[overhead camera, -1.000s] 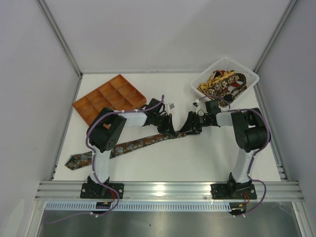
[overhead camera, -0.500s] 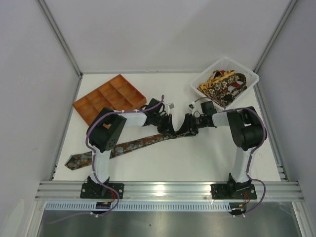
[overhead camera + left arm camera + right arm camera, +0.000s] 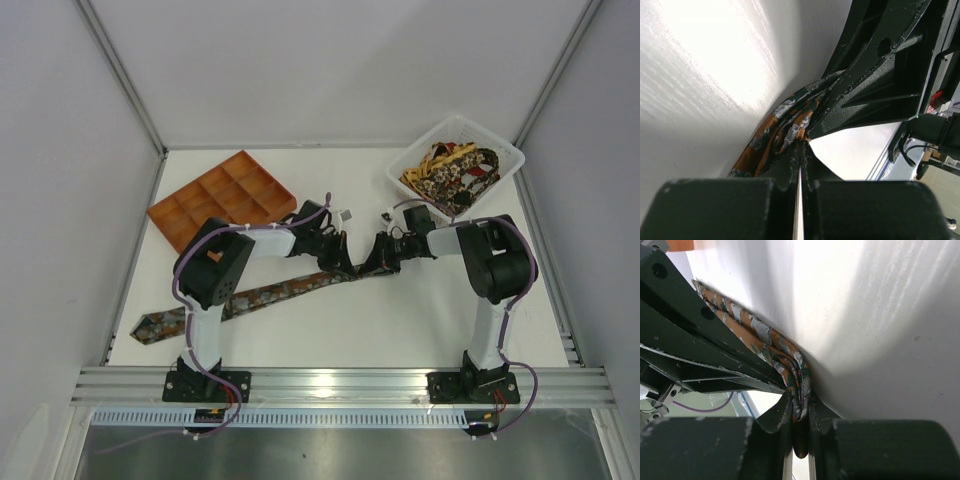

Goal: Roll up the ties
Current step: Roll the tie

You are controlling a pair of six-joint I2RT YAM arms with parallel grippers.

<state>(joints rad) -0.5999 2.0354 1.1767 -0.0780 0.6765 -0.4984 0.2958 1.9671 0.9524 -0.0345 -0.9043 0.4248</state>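
Item: tie [image 3: 270, 293], tail trailing toward 8 o'clock. Left gripper [image 3: 344, 267] and right gripper [image 3: 373, 267] both clamped on its end. We advise tight, even turns.

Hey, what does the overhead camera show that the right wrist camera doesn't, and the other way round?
Only the overhead view shows the white basket holding more ties and the tie stretched out to its wide pointed end at front left. Only the right wrist view shows the right gripper pinching a folded bunch of the fabric between its fingers. Both show that patterned tie and the left gripper right beside the right one.
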